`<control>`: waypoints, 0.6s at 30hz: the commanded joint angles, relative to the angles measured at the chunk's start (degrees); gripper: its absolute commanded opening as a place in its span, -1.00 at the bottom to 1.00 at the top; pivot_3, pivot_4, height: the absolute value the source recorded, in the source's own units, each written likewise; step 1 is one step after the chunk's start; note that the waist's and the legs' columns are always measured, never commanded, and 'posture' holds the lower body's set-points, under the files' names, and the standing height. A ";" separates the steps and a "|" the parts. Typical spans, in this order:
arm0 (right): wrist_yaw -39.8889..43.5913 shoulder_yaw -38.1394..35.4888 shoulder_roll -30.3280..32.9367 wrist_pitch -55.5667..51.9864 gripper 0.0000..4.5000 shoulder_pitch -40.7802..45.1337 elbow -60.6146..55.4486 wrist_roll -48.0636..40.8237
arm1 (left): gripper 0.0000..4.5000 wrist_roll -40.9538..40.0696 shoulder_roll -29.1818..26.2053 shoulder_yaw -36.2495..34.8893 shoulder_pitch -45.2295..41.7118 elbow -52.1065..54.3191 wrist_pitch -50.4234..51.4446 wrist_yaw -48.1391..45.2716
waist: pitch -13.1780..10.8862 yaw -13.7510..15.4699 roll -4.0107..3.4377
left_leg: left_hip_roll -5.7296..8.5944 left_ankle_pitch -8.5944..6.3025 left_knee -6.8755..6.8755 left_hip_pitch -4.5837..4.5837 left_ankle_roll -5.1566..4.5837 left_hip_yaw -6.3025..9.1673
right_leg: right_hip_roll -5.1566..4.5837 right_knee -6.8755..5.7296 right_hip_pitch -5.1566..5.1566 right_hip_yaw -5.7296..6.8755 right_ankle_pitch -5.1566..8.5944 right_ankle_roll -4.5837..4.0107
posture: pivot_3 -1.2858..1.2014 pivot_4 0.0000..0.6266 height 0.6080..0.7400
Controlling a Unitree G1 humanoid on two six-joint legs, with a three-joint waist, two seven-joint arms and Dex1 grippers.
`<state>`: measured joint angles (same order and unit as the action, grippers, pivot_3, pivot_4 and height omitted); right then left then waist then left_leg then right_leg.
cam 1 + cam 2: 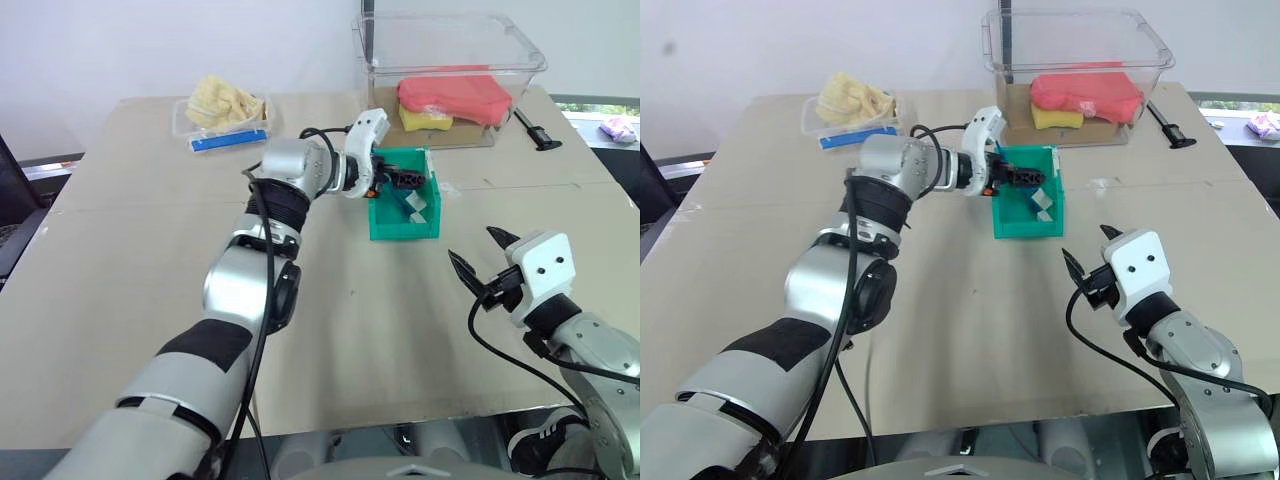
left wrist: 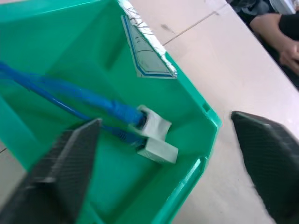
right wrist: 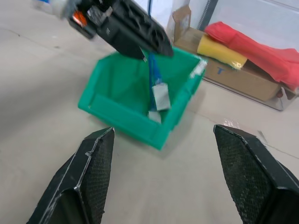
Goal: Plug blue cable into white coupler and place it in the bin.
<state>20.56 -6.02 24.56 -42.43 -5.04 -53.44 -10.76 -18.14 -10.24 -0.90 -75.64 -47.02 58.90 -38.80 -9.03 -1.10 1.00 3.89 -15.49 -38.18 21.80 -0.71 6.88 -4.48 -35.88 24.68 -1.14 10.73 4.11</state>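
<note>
The bin is bright green and stands on the table's middle, toward the back. Inside it lies the blue cable, its end seated in the white coupler; a second small white block rests just beside it. My left gripper hovers over the bin's back part, open, its fingers wide apart and holding nothing. My right gripper hangs open and empty above the table, nearer to me and to the right of the bin. In the right wrist view the bin and coupler show ahead of the fingers.
A large clear tub with red and yellow items and a cardboard box stands at the back right. A shallow clear tray with a blue strip sits at the back left. A black tool lies right of the tub. A person's hand rests beyond the table.
</note>
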 commanded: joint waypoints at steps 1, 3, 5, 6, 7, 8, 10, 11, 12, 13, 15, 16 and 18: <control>1.66 -2.92 0.29 0.68 0.47 0.80 -0.78 -3.45 | 0.95 -5.14 -3.42 -3.14 4.31 13.91 4.60 -3.24 | 0.00 -0.14 -0.01 | -0.05 0.00 0.00 -0.02 0.00 0.02 | 0.00 -0.01 0.00 -0.01 0.00 0.00 | 0.03 -0.52 1.00; 2.53 -4.84 -0.60 0.14 0.69 2.18 0.09 -6.99 | 1.00 -5.04 -6.24 -0.52 12.43 27.52 1.18 -4.89 | 0.01 -0.42 -0.03 | -0.11 0.00 0.00 -0.05 0.00 0.09 | 0.00 -0.04 -0.01 -0.05 0.00 -0.01 | 0.03 -0.52 1.00; 3.79 -6.23 -0.20 0.11 0.98 3.25 0.95 -9.76 | 1.00 -4.84 -7.65 -0.23 21.56 39.16 -7.13 -6.15 | 0.04 -0.59 -0.07 | -0.16 0.01 0.05 -0.11 0.02 0.05 | -0.05 -0.06 -0.01 -0.21 -0.01 -0.02 | 0.03 -0.52 1.00; 4.31 -6.72 0.42 0.23 0.98 3.47 1.45 -10.46 | 1.00 -5.09 -8.88 0.04 24.80 42.99 -8.73 -7.10 | 0.03 -0.54 -0.07 | -0.17 0.01 0.07 -0.14 0.03 -0.01 | -0.05 -0.03 0.00 -0.28 -0.02 -0.03 | 0.03 -0.52 1.00; 4.92 -7.21 1.13 0.38 0.98 3.52 2.02 -11.11 | 1.00 -6.07 -9.70 -0.61 27.68 46.11 -10.08 -8.25 | 0.02 -0.28 -0.05 | -0.17 0.01 0.07 -0.12 0.04 0.00 | -0.07 -0.03 0.01 -0.29 -0.03 -0.04 | 0.03 -0.52 1.00; 6.17 -7.88 2.12 0.79 0.98 3.27 2.80 -11.87 | 1.00 -7.61 -10.69 -2.12 30.76 48.80 -10.12 -9.15 | 0.01 0.16 -0.04 | -0.15 0.01 0.05 -0.06 0.04 0.00 | -0.07 -0.03 0.06 -0.28 -0.03 -0.04 | 0.03 -0.52 1.00; 8.87 -9.59 4.01 1.72 0.98 2.47 4.36 -13.80 | 1.00 -10.65 -12.83 -5.16 37.66 53.72 -11.97 -11.73 | 0.02 0.37 -0.06 | -0.14 0.01 0.04 -0.04 0.03 -0.01 | -0.07 0.00 0.08 -0.28 -0.03 -0.04 | 0.03 -0.52 1.00; 10.02 -10.43 4.86 2.27 0.98 1.97 5.04 -14.73 | 1.00 -12.27 -13.83 -6.41 40.64 55.81 -12.08 -12.64 | 0.02 0.41 -0.06 | -0.15 0.00 0.05 -0.04 0.03 -0.02 | -0.08 0.00 0.08 -0.27 -0.03 -0.05 | 0.03 -0.52 1.00; 11.82 -11.70 5.99 3.22 0.98 1.01 6.04 -15.62 | 1.00 -11.96 -15.70 -6.78 44.59 57.92 -14.02 -13.62 | 0.03 0.45 -0.07 | -0.15 0.00 0.07 -0.04 0.02 -0.03 | -0.08 0.02 0.08 -0.27 -0.03 -0.05 | 0.03 -0.52 1.00; 13.04 -12.56 6.83 3.99 0.98 0.29 6.76 -16.28 | 1.00 -11.71 -17.03 -6.89 47.20 59.29 -15.39 -14.05 | 0.03 0.48 -0.07 | -0.15 -0.01 0.07 -0.06 0.01 -0.04 | -0.08 0.02 0.07 -0.27 -0.02 -0.05 | 0.03 -0.52 1.00; 15.85 -14.76 8.45 5.57 0.98 -2.25 7.51 -17.85 | 1.00 -11.88 -19.46 -8.47 53.03 61.04 -18.56 -15.49 | 0.03 0.73 -0.07 | -0.14 -0.04 0.07 -0.06 -0.05 -0.05 | -0.08 0.03 0.04 -0.25 -0.02 -0.05 | 0.03 -0.52 1.00; 16.87 -15.88 9.12 6.92 0.98 -3.61 7.90 -17.78 | 1.00 -10.96 -21.46 -8.61 56.71 61.60 -21.27 -17.37 | 0.03 0.75 -0.07 | -0.14 -0.10 0.06 -0.07 -0.16 -0.04 | -0.08 0.03 0.01 -0.24 -0.02 -0.05 | 0.03 -0.52 1.00; 19.39 -18.28 10.42 9.24 0.98 -6.98 8.70 -18.05 | 1.00 -9.45 -24.37 -9.34 62.97 62.25 -25.81 -19.36 | 0.02 0.66 -0.08 | -0.16 -0.15 0.06 -0.10 -0.25 -0.08 | -0.07 0.04 -0.01 -0.25 -0.01 -0.05 | 0.03 -0.52 1.00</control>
<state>37.55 -21.09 33.88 -36.03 -10.58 -44.36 -27.85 -28.34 -33.00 -8.48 -14.84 12.68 37.73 -56.13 -9.01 -0.44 0.93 3.72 -15.65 -38.12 21.67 -0.98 6.80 -4.55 -35.84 24.65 -1.38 10.72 4.06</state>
